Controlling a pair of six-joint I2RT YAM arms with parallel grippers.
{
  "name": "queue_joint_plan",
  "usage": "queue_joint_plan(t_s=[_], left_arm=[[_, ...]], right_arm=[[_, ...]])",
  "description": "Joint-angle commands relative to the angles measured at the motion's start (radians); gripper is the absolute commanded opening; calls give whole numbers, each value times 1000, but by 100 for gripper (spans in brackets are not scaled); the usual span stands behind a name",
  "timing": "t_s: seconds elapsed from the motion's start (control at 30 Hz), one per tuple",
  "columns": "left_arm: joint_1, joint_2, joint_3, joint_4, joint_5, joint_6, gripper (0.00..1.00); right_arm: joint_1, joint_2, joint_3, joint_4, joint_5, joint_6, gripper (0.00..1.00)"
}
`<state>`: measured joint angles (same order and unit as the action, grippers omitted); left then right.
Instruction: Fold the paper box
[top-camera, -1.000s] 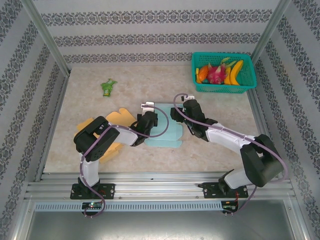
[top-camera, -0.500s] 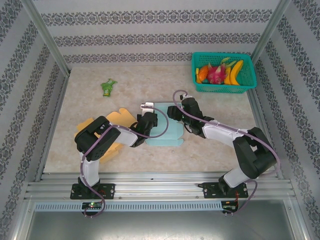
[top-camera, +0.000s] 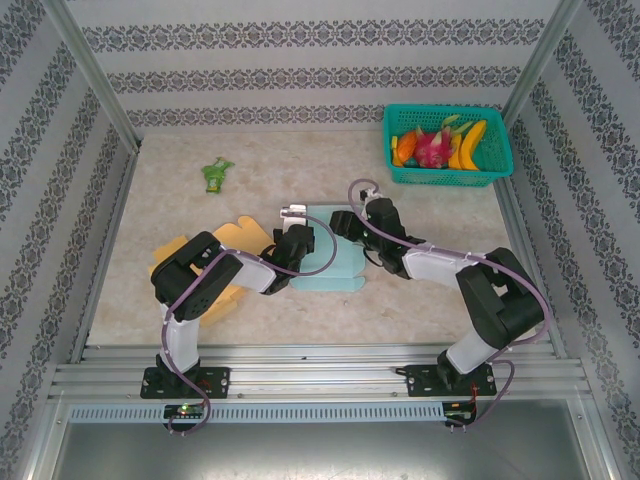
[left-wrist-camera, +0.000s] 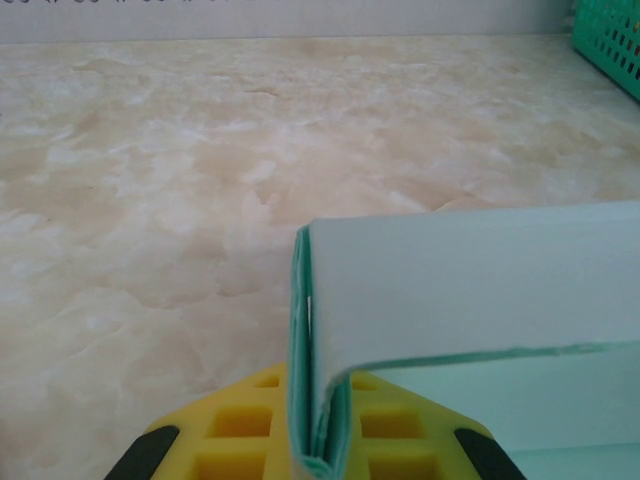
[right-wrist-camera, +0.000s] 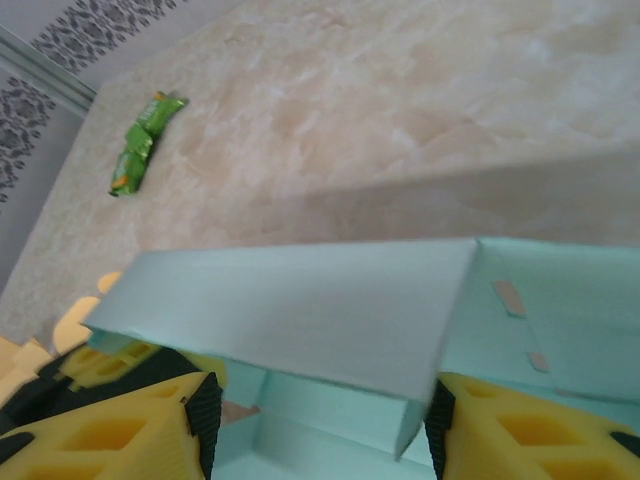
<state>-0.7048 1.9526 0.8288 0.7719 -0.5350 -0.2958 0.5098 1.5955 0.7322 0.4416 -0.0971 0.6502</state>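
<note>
The teal paper box (top-camera: 335, 262) lies partly folded in the middle of the table. My left gripper (top-camera: 296, 240) is at its left edge, and in the left wrist view this gripper (left-wrist-camera: 320, 405) is shut on a doubled-over fold of the box (left-wrist-camera: 470, 280). My right gripper (top-camera: 345, 224) is at the box's far right corner. In the right wrist view the right gripper (right-wrist-camera: 318, 420) stands open, and a raised flap of the box (right-wrist-camera: 300, 310) slants across between its yellow fingers (right-wrist-camera: 530, 430), its corner against the right pad.
A green basket (top-camera: 447, 145) of fruit stands at the back right. A green packet (top-camera: 215, 173) lies at the back left. A flat orange cardboard sheet (top-camera: 200, 255) lies under the left arm. Metal frame posts line both sides.
The right arm has swung in, its elbow nearer the box and its gripper a little further left over the box's far side. The left gripper has kept its hold and place.
</note>
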Motion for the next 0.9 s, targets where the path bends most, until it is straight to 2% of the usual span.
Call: queue_joint_plan(t_s=[0.0, 0.27, 0.63, 0.73, 0.87], left_arm=[[5, 30, -15, -60, 3, -14, 0], [8, 30, -16, -60, 12, -15, 0], [7, 29, -14, -64, 19, -9, 0], [8, 30, -14, -64, 18, -9, 0], [7, 31, -11, -68, 19, -7, 0]], right_arm=[[-12, -41, -56, 42, 36, -46, 58], [-47, -36, -119, 26, 86, -127, 58], [-80, 30, -82, -30, 163, -134, 59], [-89, 49, -78, -28, 158, -126, 59], [-89, 71, -63, 3, 90, -137, 59]])
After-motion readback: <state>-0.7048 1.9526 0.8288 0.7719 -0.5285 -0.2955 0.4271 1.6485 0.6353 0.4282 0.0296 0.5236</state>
